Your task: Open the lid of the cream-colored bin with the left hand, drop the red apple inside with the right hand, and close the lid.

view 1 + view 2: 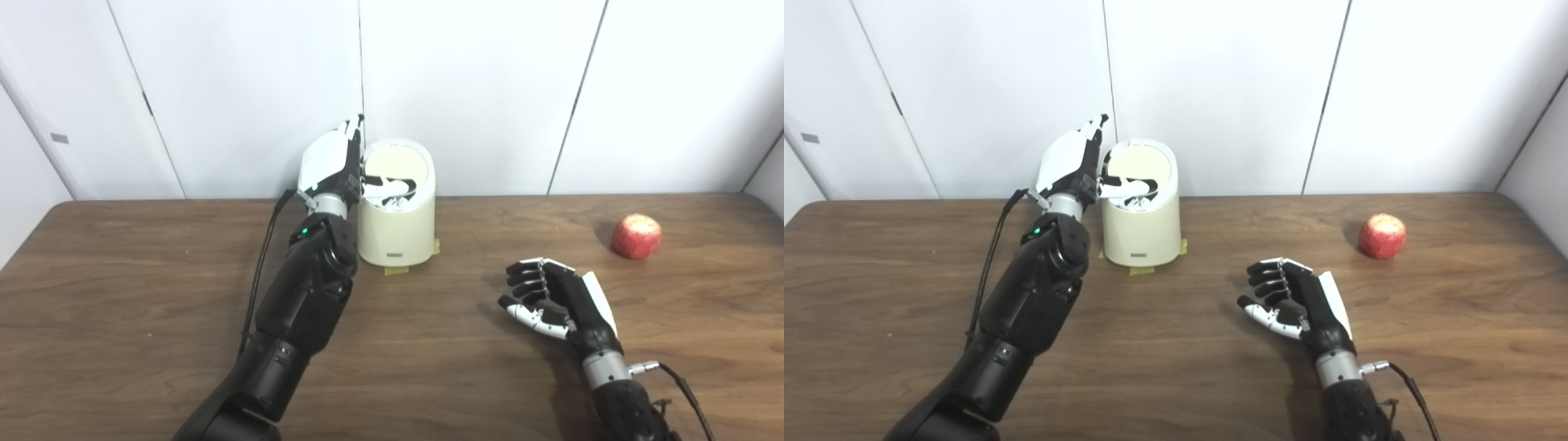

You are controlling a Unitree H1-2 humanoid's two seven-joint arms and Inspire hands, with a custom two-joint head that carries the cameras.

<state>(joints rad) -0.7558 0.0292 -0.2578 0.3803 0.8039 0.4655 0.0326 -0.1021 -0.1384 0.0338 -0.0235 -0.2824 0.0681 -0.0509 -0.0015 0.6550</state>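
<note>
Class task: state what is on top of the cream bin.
The left hand reaches over the bin with its thumb, its fingers held beside the cream lid. The bin's inside is partly visible.

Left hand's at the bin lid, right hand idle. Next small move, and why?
Probably swing the right hand right toward the red apple: it holds nothing and the apple sits untouched on the table, while the left hand already has its thumb over the cream-colored bin top.

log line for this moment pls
left hand: at bin rim, thumb over lid | right hand: empty, fingers curled, above table | apple: on table, untouched
</note>
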